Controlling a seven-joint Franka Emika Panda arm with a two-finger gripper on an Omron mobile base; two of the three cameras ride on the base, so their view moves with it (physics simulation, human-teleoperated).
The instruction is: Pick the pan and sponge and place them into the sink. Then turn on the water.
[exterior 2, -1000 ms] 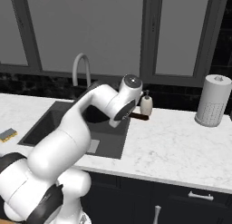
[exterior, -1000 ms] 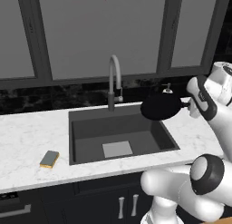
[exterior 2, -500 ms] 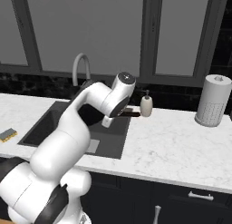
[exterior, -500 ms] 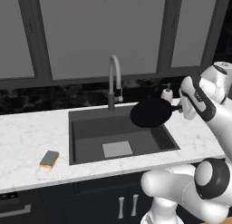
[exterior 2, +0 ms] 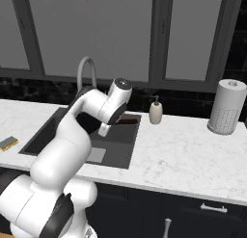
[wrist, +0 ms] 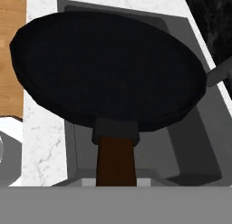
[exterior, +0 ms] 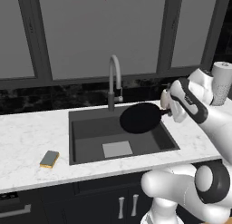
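Fingers of my gripper (exterior: pixel 168 112) clamped on the reddish-brown handle of the pan (exterior: pixel 140 118), black pan held in the air above the right half of the sink (exterior: pixel 90 131), faucet (exterior: pixel 113 80) just behind it, sponge (exterior: pixel 49 158) on the counter (exterior: pixel 27 141) left of the sink, soap bottle (exterior 2: pixel 155 111) and paper towel roll (exterior 2: pixel 226 107) to the right.

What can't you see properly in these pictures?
- Gripper fingers: in the hand view the grey band cuts them off where the pan handle runs down.
- Part of the sink floor: the pan covers it in the left base view.
- Sponge: too small to show detail in the right base view.
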